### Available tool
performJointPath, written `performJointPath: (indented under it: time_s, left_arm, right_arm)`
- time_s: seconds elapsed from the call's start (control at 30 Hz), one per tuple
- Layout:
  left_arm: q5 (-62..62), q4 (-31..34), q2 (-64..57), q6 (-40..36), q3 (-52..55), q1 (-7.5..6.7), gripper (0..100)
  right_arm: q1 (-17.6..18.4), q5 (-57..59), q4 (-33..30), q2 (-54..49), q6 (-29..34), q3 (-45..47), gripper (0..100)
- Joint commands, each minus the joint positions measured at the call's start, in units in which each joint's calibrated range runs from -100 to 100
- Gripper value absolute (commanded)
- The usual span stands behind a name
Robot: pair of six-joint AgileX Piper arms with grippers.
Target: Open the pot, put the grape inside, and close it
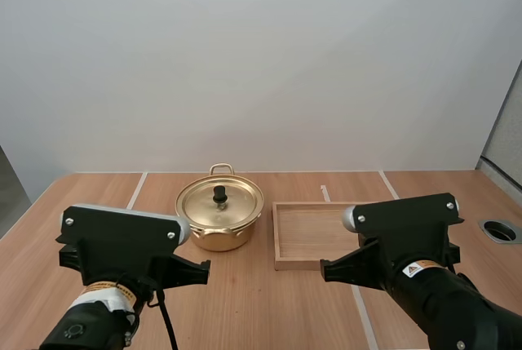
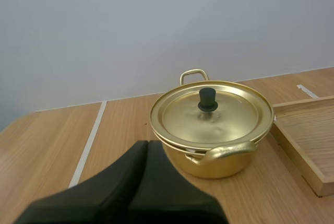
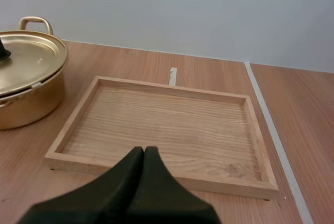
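The gold pot (image 1: 218, 221) stands on the wooden table (image 1: 245, 301), a little left of the middle and towards the far side. Its lid (image 1: 220, 201) sits flat on the rim, so the pot is closed, and a small black knob (image 1: 219, 194) stands upright at the lid's centre. One looped handle (image 1: 221, 169) points to the far side. The other handle (image 2: 225, 153) faces the near side, just under the lid's edge.

Just right of the pot, with a narrow strip of table between them, lies a shallow wooden tray (image 1: 280, 240). It is rectangular with a low raised rim, and its floor shows plain wood grain.

White tape lines run from near to far across the table. One line (image 2: 88, 143) is left of the pot and another (image 3: 271, 125) is right of the tray. A short mark (image 3: 173, 75) lies just beyond the tray's far rim.

The left gripper (image 2: 146, 144) is on the near side of the pot and slightly to its left, not touching it. Its fingers are pressed together into one dark wedge, clenched on nothing, with the tip pointing towards the pot. The right gripper (image 3: 144, 151) is on the near side of the tray, clenched in the same way and holding nothing, its tip pointing across the tray's near rim.

In the high view the left arm (image 1: 122, 244) and the right arm (image 1: 404, 232) sit at the near side of the table. The left arm is near and left of the pot, and the right arm is by the tray's right end.
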Motion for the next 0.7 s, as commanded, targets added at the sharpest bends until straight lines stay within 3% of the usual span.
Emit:
performJointPath:
  time_s: [0.0,0.13,0.4,0.67]
  left_arm:
    - [-1.79,0.65,-2.55,0.11,0.22,0.13,0]
    - [-2.01,0.65,-2.93,0.11,0.22,0.54,0]
    - [-1.46,-0.42,-2.93,-0.74,1.07,2.99,0]
    - [0.15,-0.77,-2.93,-2.11,2.89,3.18,0]
  right_arm:
    - [-0.16,-4.89,-1.05,-0.51,-1.44,1.99,0]
    - [-0.16,-9.81,-1.72,-0.51,-1.78,3.79,0]
    - [-0.16,-10.63,-1.72,-0.51,-1.78,4.18,0]
    - [-0.16,-10.63,-2.30,-0.65,-2.12,4.15,0]
